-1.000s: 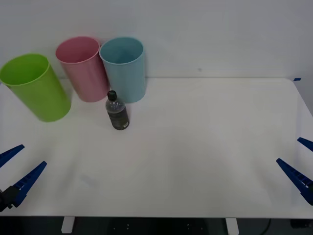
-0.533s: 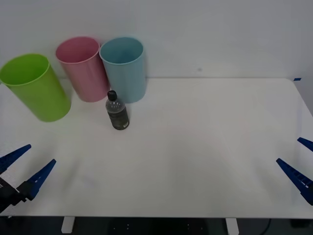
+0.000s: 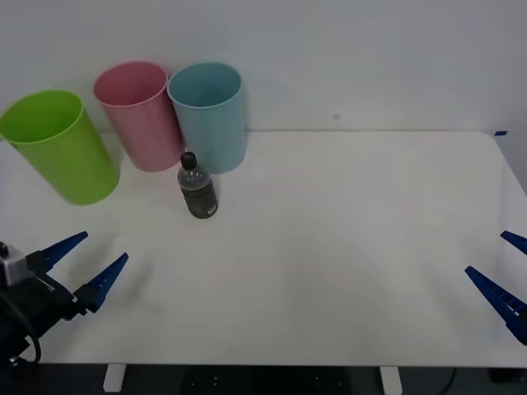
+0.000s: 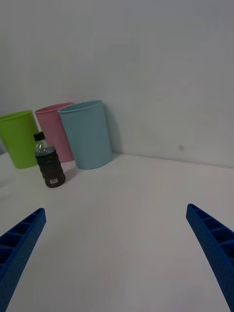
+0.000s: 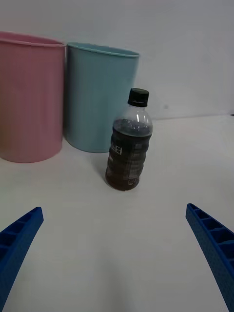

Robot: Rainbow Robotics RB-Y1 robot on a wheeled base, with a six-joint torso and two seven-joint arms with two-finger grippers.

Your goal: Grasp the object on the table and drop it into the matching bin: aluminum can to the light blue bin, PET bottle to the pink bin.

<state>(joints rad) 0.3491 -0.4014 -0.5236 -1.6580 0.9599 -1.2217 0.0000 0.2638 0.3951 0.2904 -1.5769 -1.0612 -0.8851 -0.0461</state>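
**Desk:** Clear plastic, black cap, dark olive-brown contents: the PET bottle [image 3: 198, 190] stands upright toward the far-left part of the white counter [image 3: 346, 247], just in front of the light blue bin [image 3: 209, 115]. What is the state of play?

**Field:** Both hands are empty. The left hand [image 3: 85, 263] hovers over the near-left corner of the counter, blue fingers spread wide, well apart from the bottle. Its wrist view lines the bottle [image 5: 129, 142] up between the two fingers [image 5: 18, 243]. The right hand [image 3: 504, 271] is parked at the right edge, also spread wide with nothing in it.

**Desk:** Where does the risk lie?

**Field:** In the crowding, by my reading. The bottle sits close to the light blue bin, with the pink bin [image 3: 140, 113] next to it on the left. A wide-open hand coming in could clip a bin wall with its far fingertip and shove the bin, or nudge the bottle before the fingers close. The bottle looks narrow and tall for its base, so a glancing touch near the cap would likely tip it, and a rolling bottle is harder to pick up.

**Desk:** And after the grasp?

**Field:** The two target rims nearly touch, and a lime green bin [image 3: 59, 145] stands by the left edge. Releasing slightly off-centre could bounce the bottle off a rim or land it in the blue bin rather than the pink one it belongs in.
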